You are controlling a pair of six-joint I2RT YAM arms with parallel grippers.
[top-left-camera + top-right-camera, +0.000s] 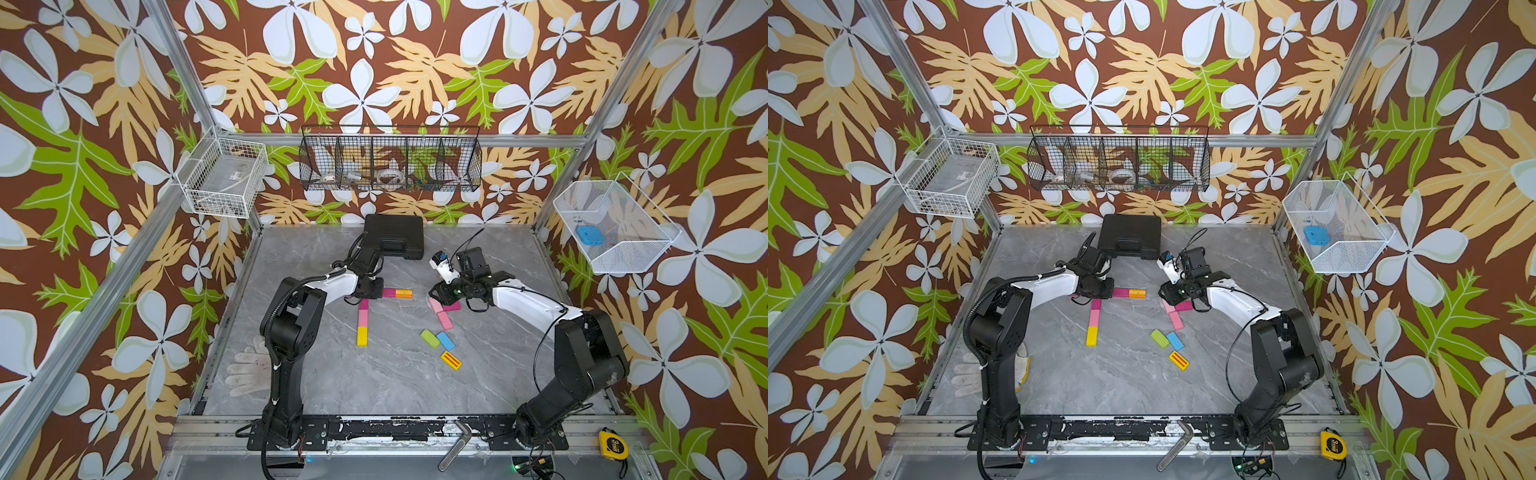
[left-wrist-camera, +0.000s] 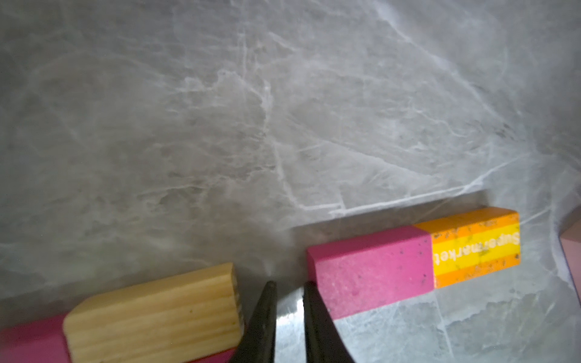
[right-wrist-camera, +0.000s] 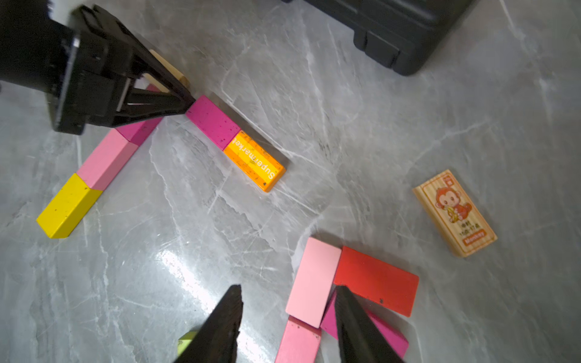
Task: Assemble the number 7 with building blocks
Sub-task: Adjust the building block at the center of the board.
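The left pincer (image 2: 289, 287) stands a narrow slit open with only the table (image 2: 283, 125) showing between its tips; it holds nothing. One tip sits at the corner of a magenta block (image 2: 371, 276), and I cannot tell whether it is touching or just short; a plain wood block (image 2: 154, 314) lies just beside the other tip. The magenta block butts end to end against an orange block (image 2: 474, 248) printed "Supermarket"; this bar lies in front of the black case (image 1: 394, 237), on the robot's side. From under the left pincer a column runs away from the case: darker magenta piece (image 3: 141, 129), pink block (image 3: 107, 157), yellow block (image 3: 67, 207), each touching the next.

The right pincer (image 3: 289, 292) is moderately open and clasps nothing. A pale pink block (image 3: 311, 276) lies partly between its fingers; one fingertip (image 3: 345, 301) is at the seam where that block meets a red block (image 3: 377, 279); contact I cannot tell. A monkey-printed block (image 3: 456, 213) lies alone, somewhat nearer the case.

Farther from the case lie a green block (image 1: 430, 338) and a blue block (image 1: 445, 340) side by side, and a striped yellow block (image 1: 451, 360) just past them. Beyond these, open marble runs to the front rail (image 1: 374, 428); a white glove (image 1: 249, 370) lies at the left edge.
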